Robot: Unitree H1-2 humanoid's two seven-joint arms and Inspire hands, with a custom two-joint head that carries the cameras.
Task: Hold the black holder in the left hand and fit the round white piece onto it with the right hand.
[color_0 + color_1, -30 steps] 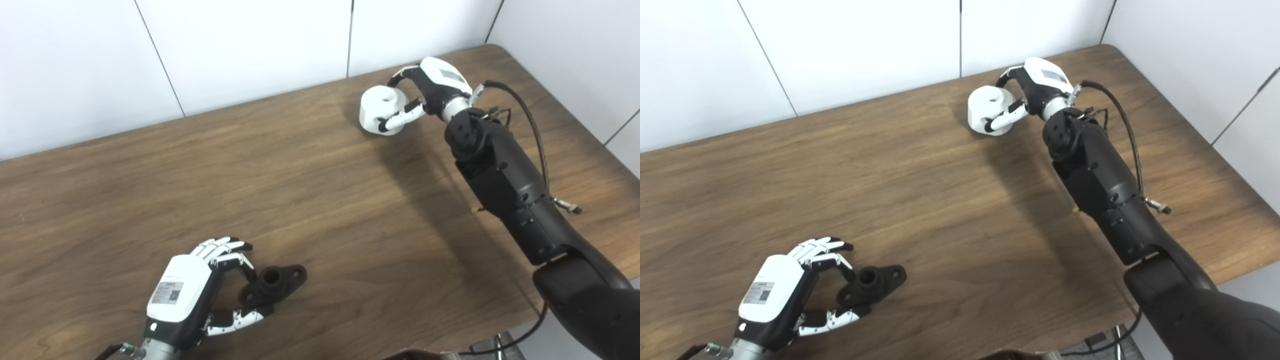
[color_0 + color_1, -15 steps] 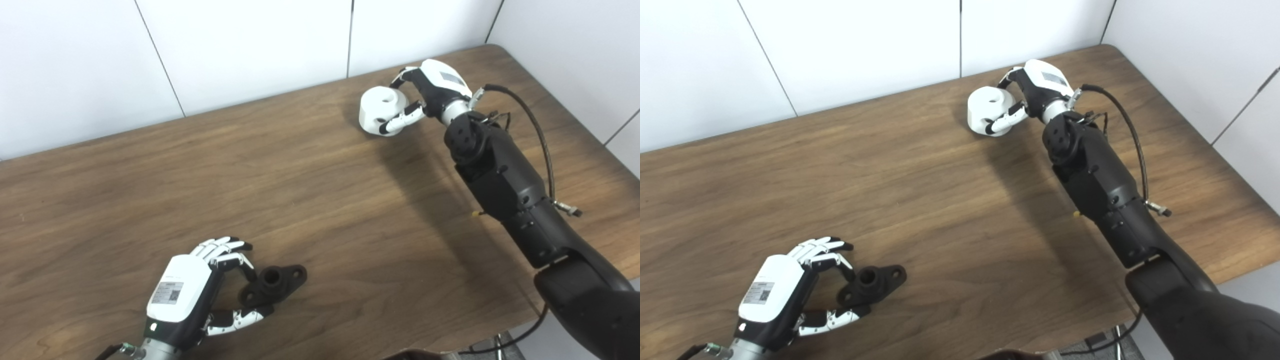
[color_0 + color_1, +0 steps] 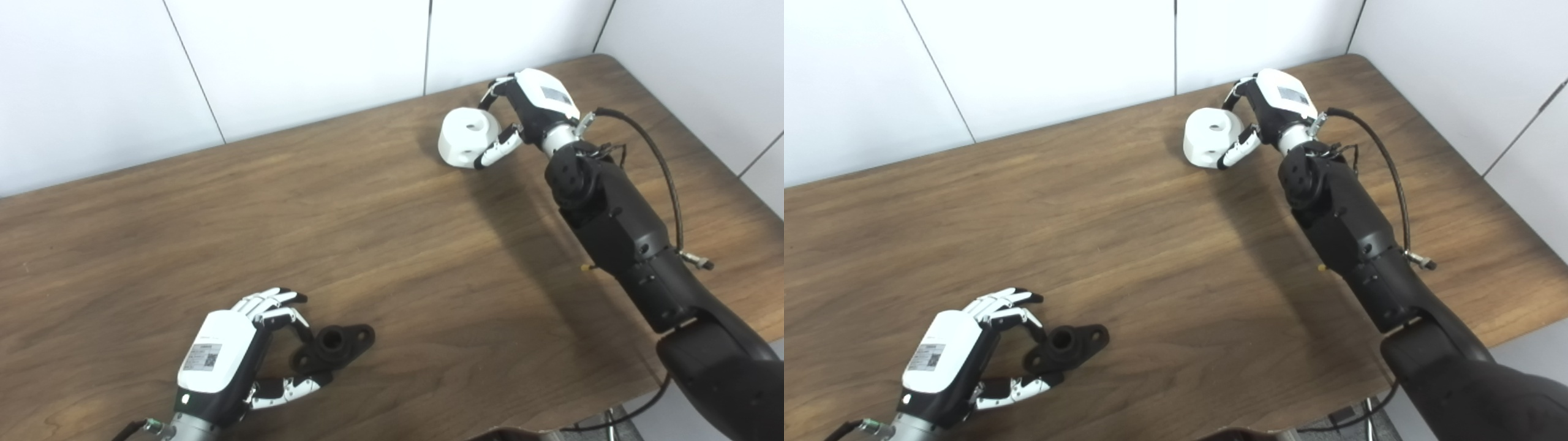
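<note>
- Right hand [image 3: 531, 110] is way out at the far end of the wooden table [image 3: 392, 245], wrapped around the round white piece [image 3: 467, 136]. Fingers curl over its far side and the thumb presses its near side, so it's clamped on it.
- The white piece sits just left of that palm, and you can see a small hole on top and another in its side wall. Can't tell if it's lifted or resting on the table.
- Left hand [image 3: 952, 361] is down at the near edge, index finger and thumb closed on the black holder.
- The black holder [image 3: 1066, 346] lies flat on the table right in the opening of that hand. Fingertips and thumb tip are right by its left end, gripping it.
</note>
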